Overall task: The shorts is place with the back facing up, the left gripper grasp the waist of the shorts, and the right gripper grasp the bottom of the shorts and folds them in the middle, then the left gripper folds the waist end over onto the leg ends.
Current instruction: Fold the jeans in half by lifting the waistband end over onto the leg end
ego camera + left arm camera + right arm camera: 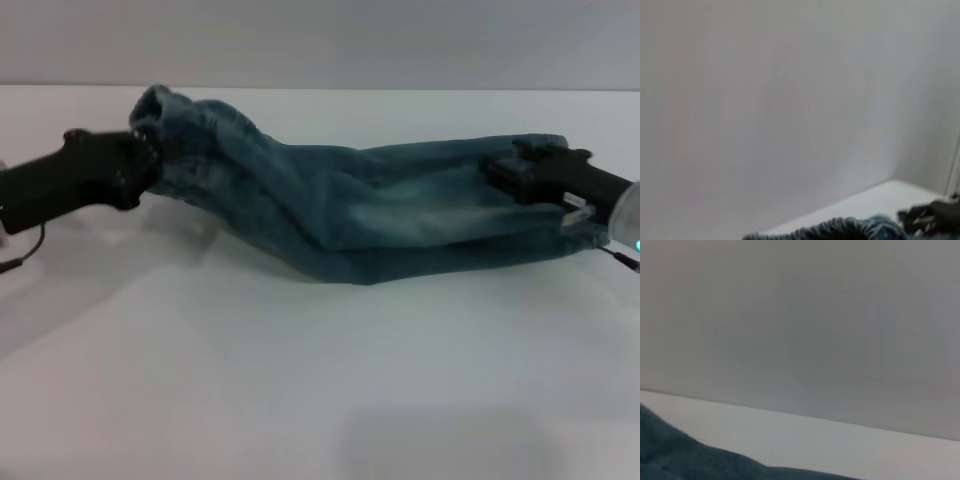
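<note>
Denim bunched at the waist is clamped in the left claw [150,150] at about 10 o'clock on the white tabletop [300,400], while the right claw [515,172] at 3 o'clock is partly open over the leg ends. Between them the shorts [350,215] sag in a soft, folded band across the far middle of the tabletop. Judging by that droop, the cloth is limp and moderately heavy, so firm holds on the thick waistband and hems should suit best.
</note>
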You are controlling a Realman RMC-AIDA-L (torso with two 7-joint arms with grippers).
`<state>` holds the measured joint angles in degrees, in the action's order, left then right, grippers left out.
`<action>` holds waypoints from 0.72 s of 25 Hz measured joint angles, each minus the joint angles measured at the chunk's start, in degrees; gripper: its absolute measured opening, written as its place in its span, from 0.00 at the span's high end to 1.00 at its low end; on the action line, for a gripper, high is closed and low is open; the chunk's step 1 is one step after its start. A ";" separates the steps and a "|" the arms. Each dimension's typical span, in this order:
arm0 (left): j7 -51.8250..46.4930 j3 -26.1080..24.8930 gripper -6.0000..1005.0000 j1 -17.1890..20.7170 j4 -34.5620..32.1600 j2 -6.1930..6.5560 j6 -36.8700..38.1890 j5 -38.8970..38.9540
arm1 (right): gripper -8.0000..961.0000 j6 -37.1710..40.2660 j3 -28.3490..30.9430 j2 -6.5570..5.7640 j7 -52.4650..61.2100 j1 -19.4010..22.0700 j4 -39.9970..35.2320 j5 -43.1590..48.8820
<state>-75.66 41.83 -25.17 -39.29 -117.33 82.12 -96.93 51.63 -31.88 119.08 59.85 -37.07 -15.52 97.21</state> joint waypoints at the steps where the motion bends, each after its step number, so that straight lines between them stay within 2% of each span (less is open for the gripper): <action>1: -0.06 0.00 0.93 -0.24 0.00 0.00 0.61 0.67 | 0.43 -0.07 -0.01 0.06 -1.15 -0.49 0.81 -0.79; 11: -2.58 -0.09 0.94 -3.92 -0.10 0.46 3.52 5.71 | 0.43 0.68 -0.95 0.23 -5.19 -5.66 7.67 -3.39; 18: -4.06 -0.09 0.94 -5.96 -1.73 0.48 4.20 5.95 | 0.43 1.25 -3.19 0.44 -5.22 -7.96 10.44 -3.30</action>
<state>-79.71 41.75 -31.13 -41.02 -116.85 86.32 -90.97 52.88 -35.07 119.52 54.63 -45.03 -5.08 93.91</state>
